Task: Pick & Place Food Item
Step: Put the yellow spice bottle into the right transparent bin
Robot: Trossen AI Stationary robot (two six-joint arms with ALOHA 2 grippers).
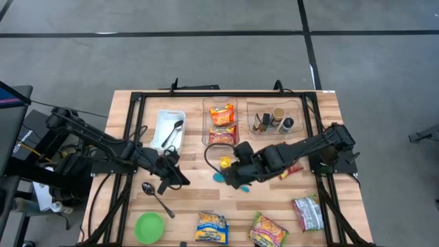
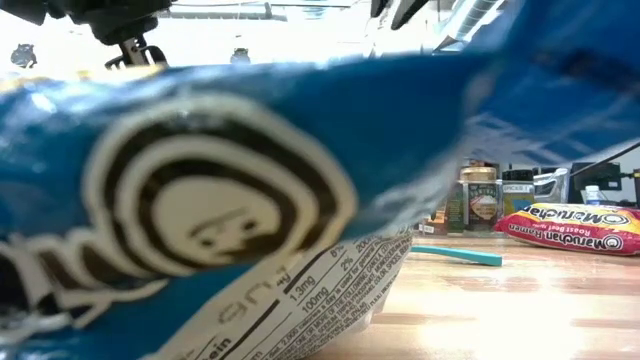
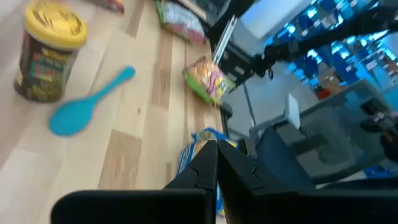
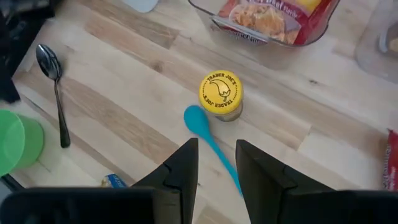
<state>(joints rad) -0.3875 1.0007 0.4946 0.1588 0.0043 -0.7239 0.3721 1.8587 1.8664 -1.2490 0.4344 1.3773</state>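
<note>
A small jar with a yellow lid (image 1: pixel 225 162) stands upright on the wooden table, and a blue plastic spoon (image 1: pixel 219 177) lies just near of it. Both show in the right wrist view, the jar (image 4: pixel 219 94) and the spoon (image 4: pixel 208 140). My right gripper (image 1: pixel 235 176) is open above the spoon, whose handle runs under the gap between the fingers (image 4: pixel 216 165); it touches nothing. My left gripper (image 1: pixel 175 175) is shut and empty (image 3: pixel 216 163), left of the jar, over bare table. Several food packets lie near the front edge: blue-yellow (image 1: pixel 211 228), green-yellow (image 1: pixel 267 232), green-white (image 1: pixel 307 213).
At the back stand a white tray with a metal spoon (image 1: pixel 169 129), a clear bin of ramen packets (image 1: pixel 221 123) and a clear bin of spice jars (image 1: pixel 274 120). A metal spoon (image 1: pixel 156 195), a green cup (image 1: pixel 149 226) and a red packet (image 1: pixel 291 169) lie around. A blue packet (image 2: pixel 200 200) blocks most of the low view.
</note>
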